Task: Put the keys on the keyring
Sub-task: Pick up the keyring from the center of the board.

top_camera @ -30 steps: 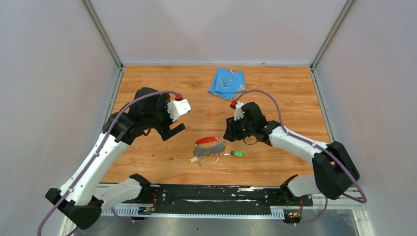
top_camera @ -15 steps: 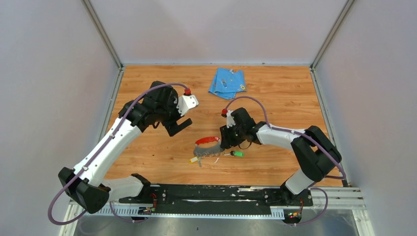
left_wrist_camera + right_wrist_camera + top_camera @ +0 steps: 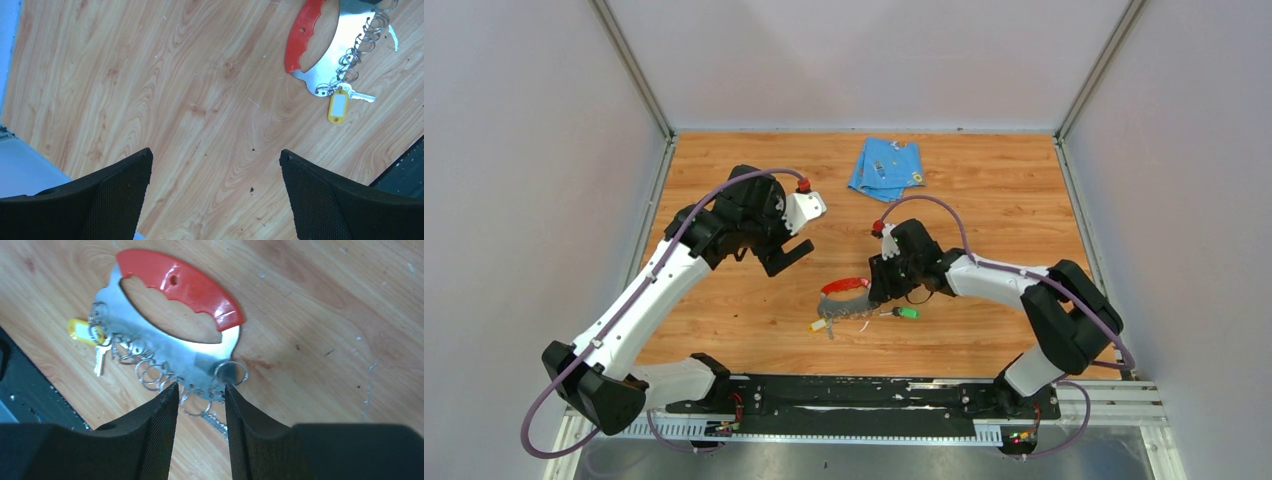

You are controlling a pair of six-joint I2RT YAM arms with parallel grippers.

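Note:
The keyring (image 3: 849,302), a flat silver plate with a red strip (image 3: 185,285) and several small rings along its curved edge, lies at the table's middle. The yellow-tagged key (image 3: 820,324) (image 3: 337,106) (image 3: 80,330) hangs on a ring at its left end. The green-tagged key (image 3: 908,313) lies loose just right of it. My right gripper (image 3: 876,295) (image 3: 200,387) is low over the plate's ringed edge, its jaws partly apart. A ring and a silver key blade (image 3: 219,425) lie in the gap, touching neither finger. My left gripper (image 3: 784,257) (image 3: 215,160) hangs wide open over bare wood, up-left of the keyring (image 3: 340,40).
A folded blue cloth (image 3: 886,168) lies at the back of the table. The black base rail (image 3: 854,395) runs along the near edge, close below the keys. Grey walls close in the left, right and back sides.
My right arm has swung left and down onto the keyring's right end, and its jaws have narrowed a little. My left arm shifted up and right earlier, then held still, open.

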